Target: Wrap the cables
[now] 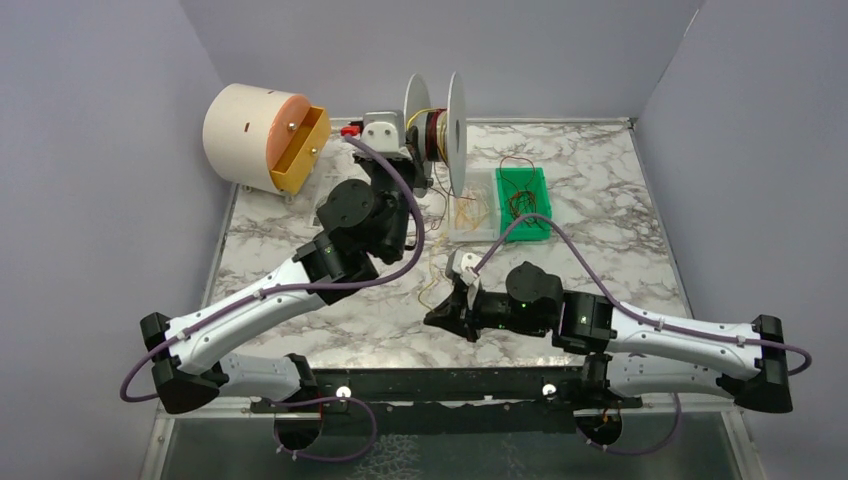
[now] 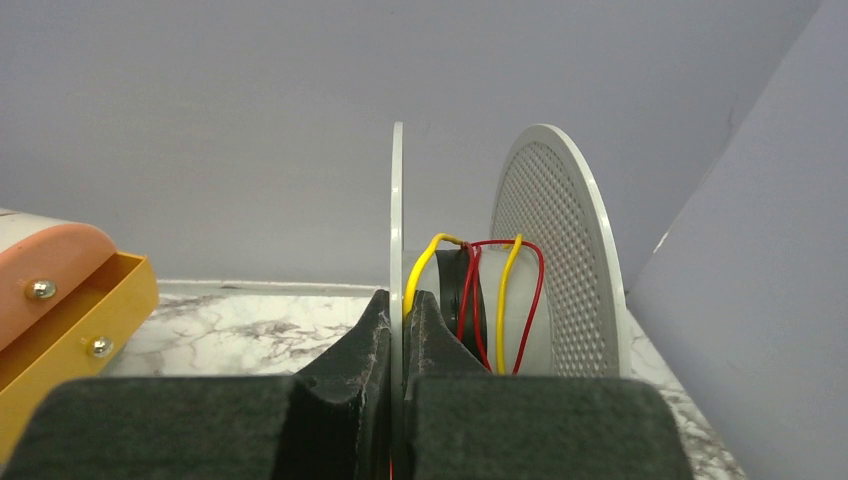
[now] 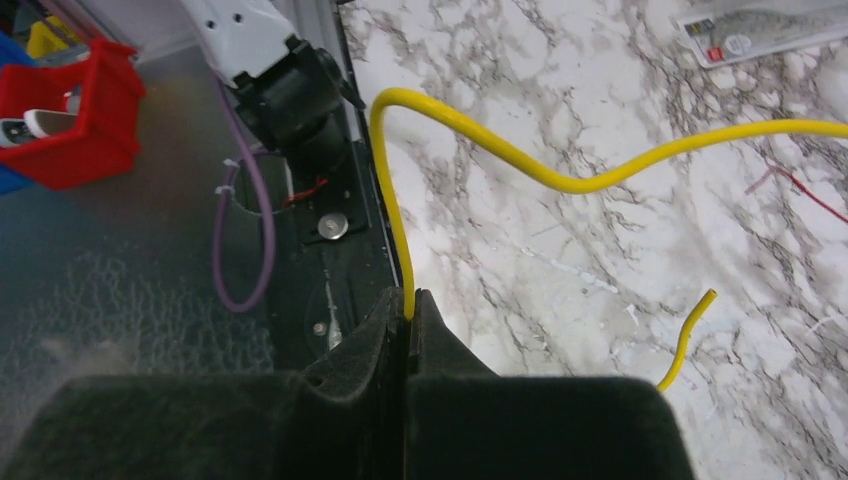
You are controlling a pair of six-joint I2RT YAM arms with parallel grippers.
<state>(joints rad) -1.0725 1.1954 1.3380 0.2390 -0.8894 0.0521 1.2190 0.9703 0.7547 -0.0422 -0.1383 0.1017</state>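
A spool [image 1: 437,125] with two white discs is held up in the air at the back centre, with yellow and red cables [image 2: 500,300] looped round its core. My left gripper [image 2: 402,300] is shut on the edge of the spool's left disc [image 2: 397,200]; a yellow cable runs down beside the disc between the fingers. In the top view the left gripper [image 1: 412,155] is at the spool's left disc. My right gripper [image 3: 408,300] is shut on a yellow cable [image 3: 500,150], which curves away over the marble. In the top view the right gripper [image 1: 434,317] is well above the table's near centre.
A green tray [image 1: 523,195] holds red cables, and a clear tray [image 1: 472,215] beside it holds yellow ones. A white drum with an open yellow drawer [image 1: 300,150] stands at the back left. Grey walls close in three sides. A red bin [image 3: 70,120] sits off the table.
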